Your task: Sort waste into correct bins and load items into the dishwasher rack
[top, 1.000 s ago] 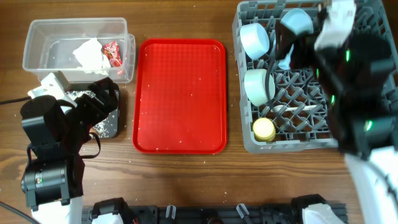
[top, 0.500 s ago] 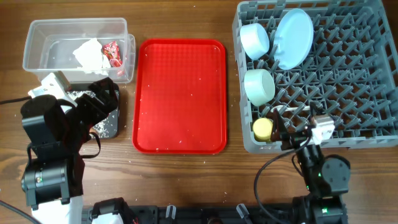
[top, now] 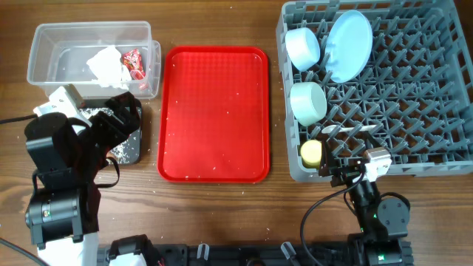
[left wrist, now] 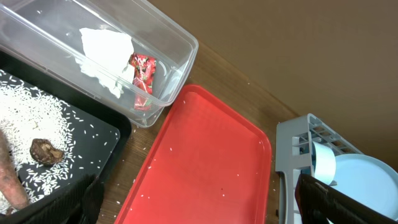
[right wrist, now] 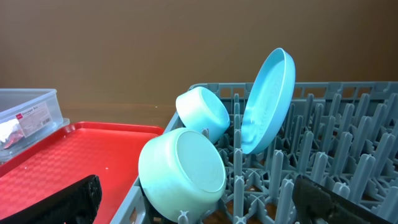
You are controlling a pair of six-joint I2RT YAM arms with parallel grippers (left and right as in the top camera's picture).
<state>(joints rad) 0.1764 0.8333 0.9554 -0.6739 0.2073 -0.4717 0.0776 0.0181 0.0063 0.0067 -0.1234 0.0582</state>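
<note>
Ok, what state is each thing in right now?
plate, standing on edge in the rack
pale-blue bowl, on its side
mint-green bowl, on its side
yellow cup, in rack
clear tub, holds tissue, wrapper
black tray, holds rice
left hand, open
right hand, open

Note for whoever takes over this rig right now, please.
Left gripper open, empty, above the black tray. Right gripper open, empty, at the near edge of the rack.
Done: wrapper and tissue in the clear tub; rice, brown lump and cone piece in the black tray; plate, blue bowl, green bowl, yellow cup and spoon in the rack.
Left: a few grains on the red tray.
</note>
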